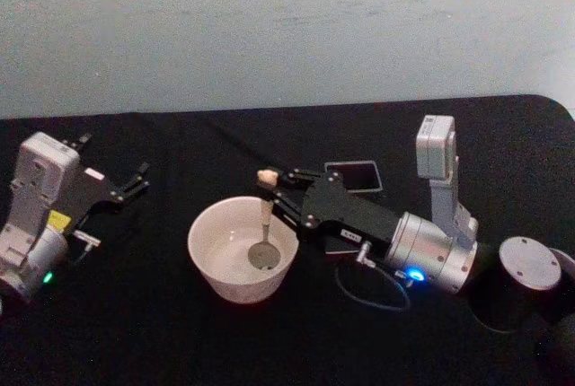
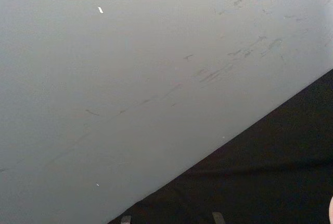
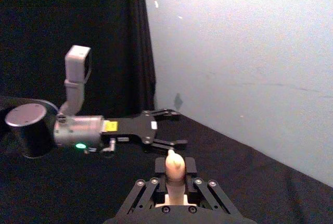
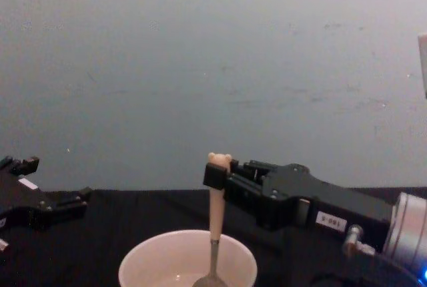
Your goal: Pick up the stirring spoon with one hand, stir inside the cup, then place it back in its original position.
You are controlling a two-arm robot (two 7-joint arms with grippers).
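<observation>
Right tool (image 1: 275,190) clamps bear-topped cream stirring spoon (image 1: 266,220), shiny bowl in white cup (image 1: 205,224); left tool (image 3: 173,128) parked, released.

Black-clothed table (image 1: 135,341), pale scuffed wall (image 1: 287,27) behind, black curtain (image 3: 104,26) beside the wall

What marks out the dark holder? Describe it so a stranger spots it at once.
On the black-clothed table, find the wide cream-white round cup and the black right gripper holding the bear-topped spoon in it. Just behind that gripper stands the dark grey holder: square-mouthed and dark, unlike the round pale cup.
</observation>
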